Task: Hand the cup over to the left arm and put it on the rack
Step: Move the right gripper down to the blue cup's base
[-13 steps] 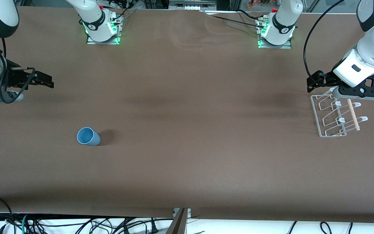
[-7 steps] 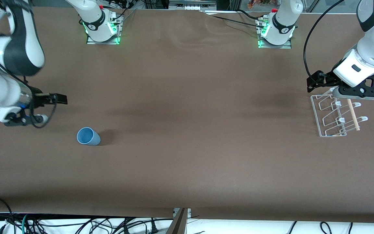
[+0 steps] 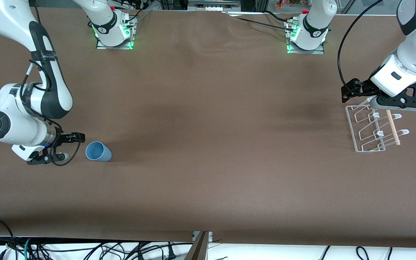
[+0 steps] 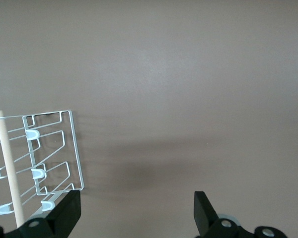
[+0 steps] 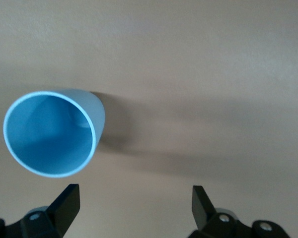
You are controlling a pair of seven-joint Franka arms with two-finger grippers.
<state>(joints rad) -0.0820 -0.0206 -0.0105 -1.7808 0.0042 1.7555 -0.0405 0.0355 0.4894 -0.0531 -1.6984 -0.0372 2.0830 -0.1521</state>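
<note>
The light-blue cup (image 3: 98,151) sits on the brown table toward the right arm's end, its mouth showing. My right gripper (image 3: 79,137) hangs open just beside it, apart from it. In the right wrist view the cup (image 5: 52,134) lies ahead of one finger and not between the fingers, and the gripper (image 5: 135,208) holds nothing. The white wire rack (image 3: 370,126) with its wooden dowel (image 3: 392,126) stands at the left arm's end. My left gripper (image 3: 352,88) waits open and empty over the rack's edge; in the left wrist view the rack (image 4: 49,153) lies beside one finger of that gripper (image 4: 136,215).
Both arm bases (image 3: 114,32) (image 3: 307,36) stand along the table's edge farthest from the front camera. Cables (image 3: 85,249) hang below the nearest edge. Bare brown table (image 3: 215,137) stretches between the cup and the rack.
The right arm has swung in from the table's end and come down beside the cup, still open. The left arm, the cup and the rack have not moved.
</note>
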